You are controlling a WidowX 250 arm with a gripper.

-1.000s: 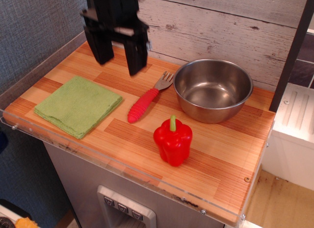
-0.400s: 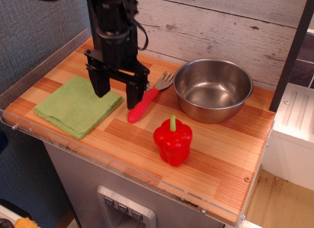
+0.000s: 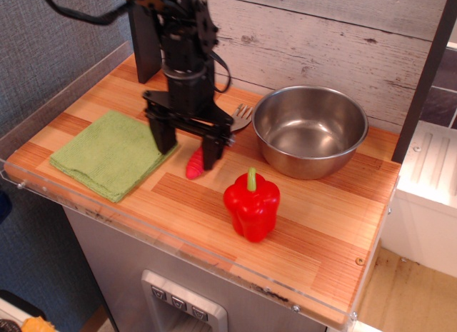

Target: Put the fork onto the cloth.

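The fork (image 3: 194, 165) lies on the wooden counter between the cloth and the bowl; only the red handle's near end and the grey tines (image 3: 243, 112) show, the rest is hidden behind the gripper. The light-green cloth (image 3: 111, 152) lies flat at the left of the counter. My black gripper (image 3: 188, 146) is low over the fork's handle with its two fingers spread. The left finger (image 3: 164, 137) stands at the cloth's right edge. The right finger (image 3: 212, 152) stands just right of the handle. The gripper holds nothing.
A steel bowl (image 3: 310, 130) stands at the back right. A red bell pepper (image 3: 251, 204) stands upright in front, just right of the gripper. A wooden plank wall (image 3: 321, 32) runs behind the counter. A clear plastic rim (image 3: 178, 243) edges the counter front.
The gripper has come down and forward-right from above the counter's back left to straddle the fork's handle. The fork, cloth, bowl and pepper have not moved.
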